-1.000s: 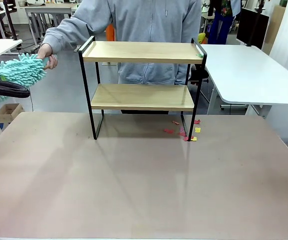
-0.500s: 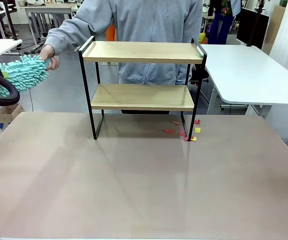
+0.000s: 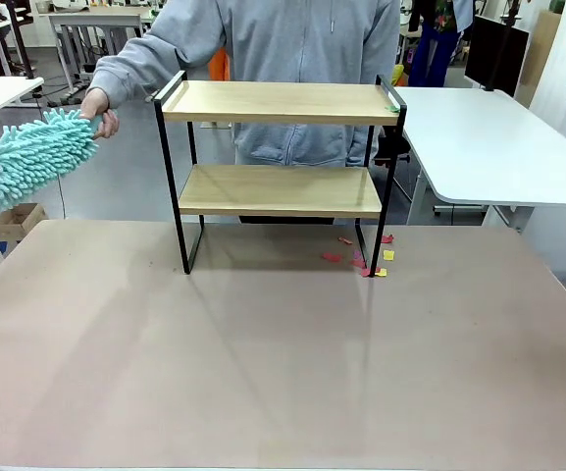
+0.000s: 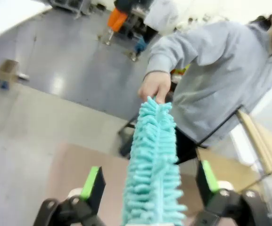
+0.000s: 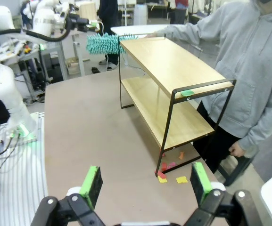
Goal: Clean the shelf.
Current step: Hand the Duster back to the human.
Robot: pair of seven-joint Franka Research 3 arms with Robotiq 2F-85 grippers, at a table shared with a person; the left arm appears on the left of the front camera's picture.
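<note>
- The shelf [image 3: 278, 172] stands near the worktop's [image 3: 263, 373] far edge, about midway along it, the lower board bare and a green scrap on the top board's right end; small paper scraps [image 3: 363, 257] lie on the worktop by its right legs.
- Off the worktop's far left corner, the person's hand [image 3: 96, 110] holds one end of a teal duster [image 3: 29, 155].
- The left gripper [image 4: 147, 188] has its jaws apart, with the duster between the pads but unclamped.
- The right gripper [image 5: 143, 181] hangs over the near right part of the worktop, jaws apart and empty.
- To do the handover well, the duster should probably be free of any pinch before the arm draws away.
</note>
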